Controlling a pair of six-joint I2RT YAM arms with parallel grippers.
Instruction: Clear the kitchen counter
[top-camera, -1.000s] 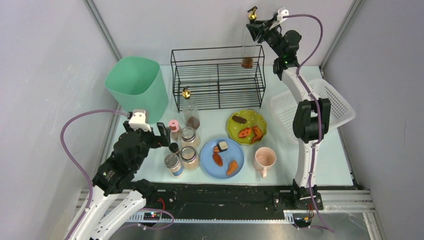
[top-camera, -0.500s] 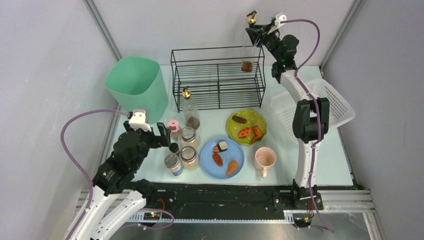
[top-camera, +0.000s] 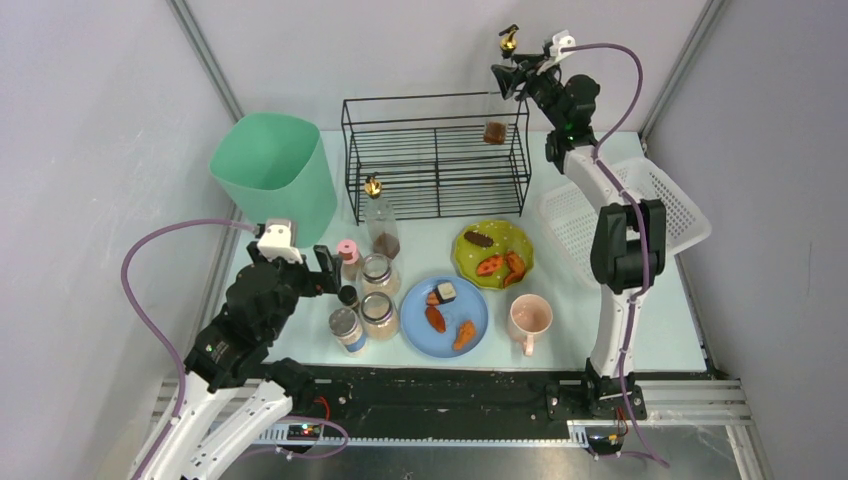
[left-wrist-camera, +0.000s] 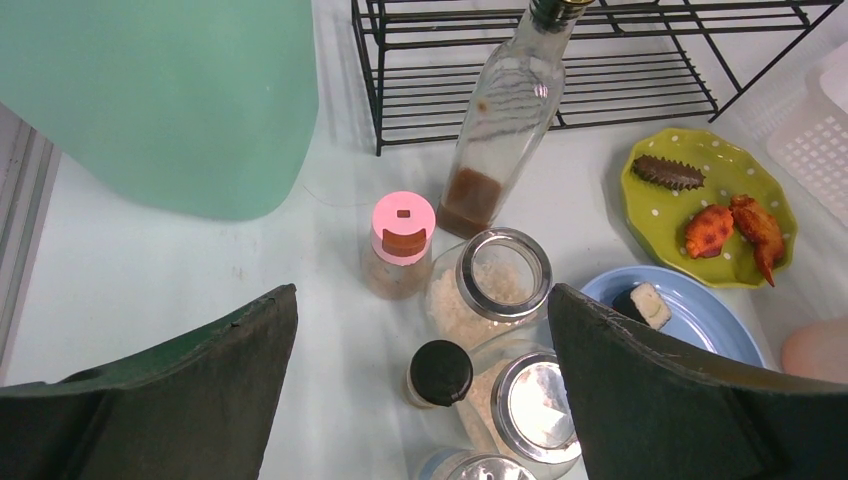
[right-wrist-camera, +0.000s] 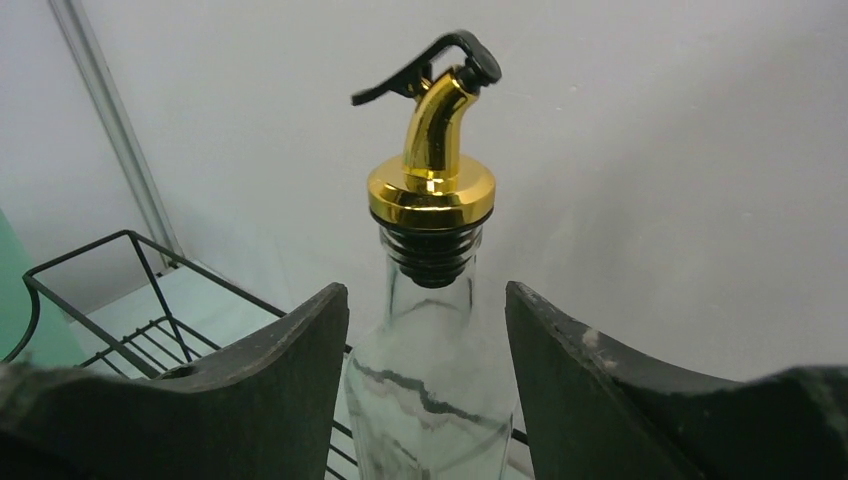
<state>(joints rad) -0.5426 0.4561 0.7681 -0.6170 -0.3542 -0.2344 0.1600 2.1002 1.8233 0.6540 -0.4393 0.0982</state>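
Right wrist view shows the right gripper (right-wrist-camera: 425, 300) astride the neck of an oil bottle (right-wrist-camera: 430, 390), fingers parted, with pale wall visible between each finger and the neck, so the hold looks let go. Seen from above, that bottle stands upright at the right end of the black wire rack (top-camera: 437, 150). Shelving it appears to be the step in hand, nearly done. The kitchen counter (top-camera: 650, 320) in front of the rack carries a second bottle (top-camera: 379, 225), jars (top-camera: 378, 272), a green plate (top-camera: 493, 252), a blue plate (top-camera: 445, 315) and a pink mug (top-camera: 529, 317). The left gripper (left-wrist-camera: 422, 300) hangs spread wide and empty over the jars. Next, the right arm likely needs to back off from the rack without tipping the tall bottle, then go for something in front of the rack
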